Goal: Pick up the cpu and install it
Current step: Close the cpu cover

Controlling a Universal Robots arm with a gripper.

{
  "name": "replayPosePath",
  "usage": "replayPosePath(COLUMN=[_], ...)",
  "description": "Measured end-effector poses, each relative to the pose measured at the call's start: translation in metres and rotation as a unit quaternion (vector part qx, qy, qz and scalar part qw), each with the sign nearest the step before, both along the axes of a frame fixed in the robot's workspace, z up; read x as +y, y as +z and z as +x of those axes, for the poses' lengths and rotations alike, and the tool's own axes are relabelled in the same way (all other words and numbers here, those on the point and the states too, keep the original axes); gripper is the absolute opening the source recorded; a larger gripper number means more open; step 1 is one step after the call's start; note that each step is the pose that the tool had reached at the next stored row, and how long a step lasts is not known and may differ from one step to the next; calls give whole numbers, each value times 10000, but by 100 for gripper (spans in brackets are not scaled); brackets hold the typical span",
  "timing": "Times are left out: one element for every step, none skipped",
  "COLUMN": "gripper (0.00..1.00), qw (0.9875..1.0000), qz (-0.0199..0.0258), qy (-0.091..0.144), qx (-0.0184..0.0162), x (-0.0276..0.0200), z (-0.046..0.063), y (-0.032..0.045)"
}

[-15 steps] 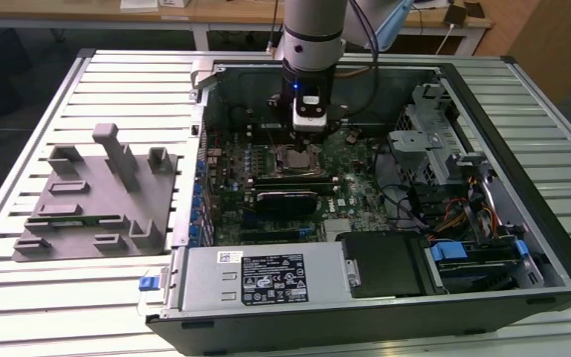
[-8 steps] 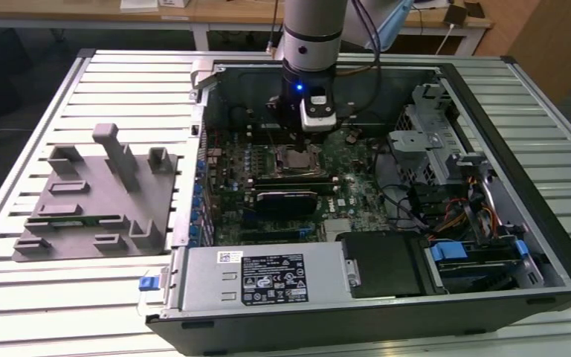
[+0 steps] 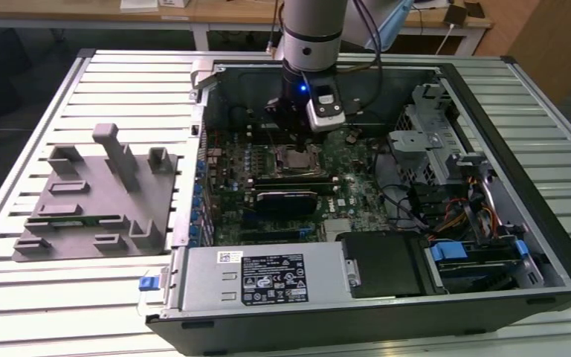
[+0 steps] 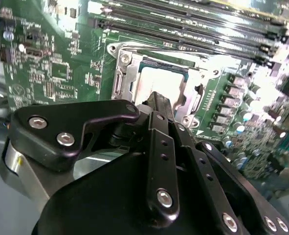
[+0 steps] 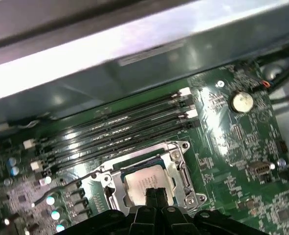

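The cpu [image 5: 145, 179] lies flat inside the metal-framed socket [image 5: 181, 164] on the green motherboard, its silver-white top showing in both wrist views [image 4: 160, 82]. My gripper [image 5: 154, 194] hovers just above the cpu's near edge, its two black fingers pressed together with nothing between them [image 4: 157, 99]. In the exterior view the gripper [image 3: 293, 128] hangs inside the open computer case, a little behind the socket [image 3: 296, 158].
Black memory slots [image 5: 120, 129] run beside the socket. A grey holder [image 3: 97, 201] sits on the slatted table at the exterior view's left. The case holds a power supply [image 3: 265, 279], drive cage [image 3: 434, 134] and cables [image 3: 444, 212].
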State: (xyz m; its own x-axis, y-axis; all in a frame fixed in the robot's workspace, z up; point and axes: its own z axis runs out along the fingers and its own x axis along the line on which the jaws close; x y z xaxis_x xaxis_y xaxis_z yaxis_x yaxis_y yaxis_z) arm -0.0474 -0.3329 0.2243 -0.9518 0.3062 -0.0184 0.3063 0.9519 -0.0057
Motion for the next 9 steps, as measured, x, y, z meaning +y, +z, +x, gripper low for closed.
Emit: replayPosePath(gripper=[11, 11, 11, 11, 11, 11, 11, 11, 11], qw=[9999, 9998, 9996, 9993, 9989, 9985, 9979, 9973, 9966], qz=[0, 0, 1, 0, 0, 0, 0, 0, 0], qy=[103, 194, 286, 376, 466, 555, 646, 735, 825], qx=[0, 0, 0, 0, 0, 0, 0, 0, 0], x=[0, 0, 0, 0, 0, 0, 0, 0, 0], z=[0, 0, 0, 0, 0, 0, 0, 0, 0], y=[-1, -1, -1, -1, -2, -2, -2, -3, -3])
